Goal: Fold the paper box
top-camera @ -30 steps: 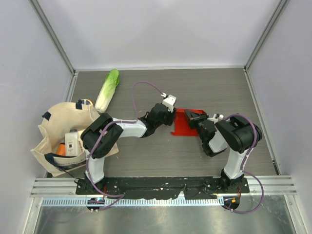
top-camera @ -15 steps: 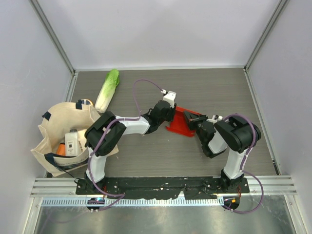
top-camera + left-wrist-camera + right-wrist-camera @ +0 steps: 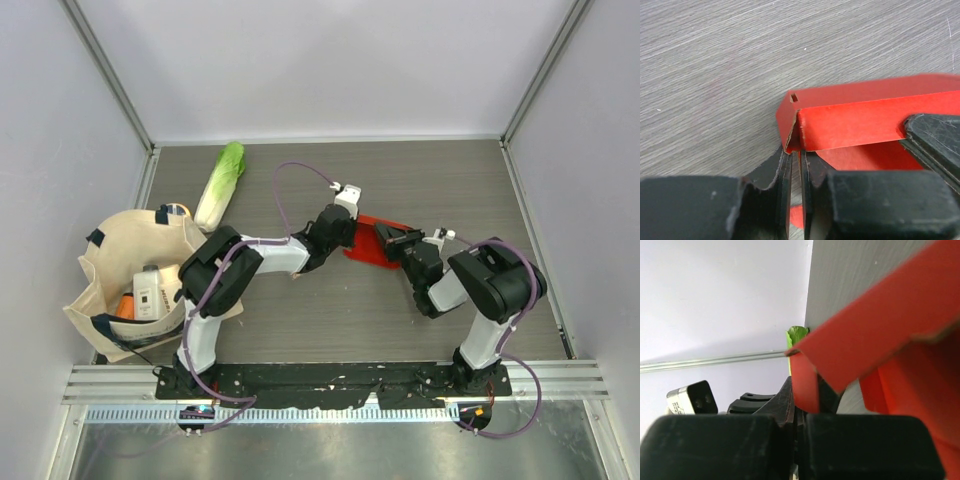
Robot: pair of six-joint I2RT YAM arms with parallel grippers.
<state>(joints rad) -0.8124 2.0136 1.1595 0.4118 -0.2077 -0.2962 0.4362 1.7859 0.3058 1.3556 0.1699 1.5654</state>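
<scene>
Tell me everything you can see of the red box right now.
The box is thin, bright red card, partly folded: one long wall is creased upright, with a small slot near its corner and brown raw edges. It is midway across the table. The left gripper is closing on its corner flap; the right gripper pinches another flap.

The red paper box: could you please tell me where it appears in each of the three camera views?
Top external: red paper box near the middle of the picture.
Left wrist: centre to right edge.
Right wrist: fills the right side.
Shared landmark: grey wood-grain table beneath it.
</scene>
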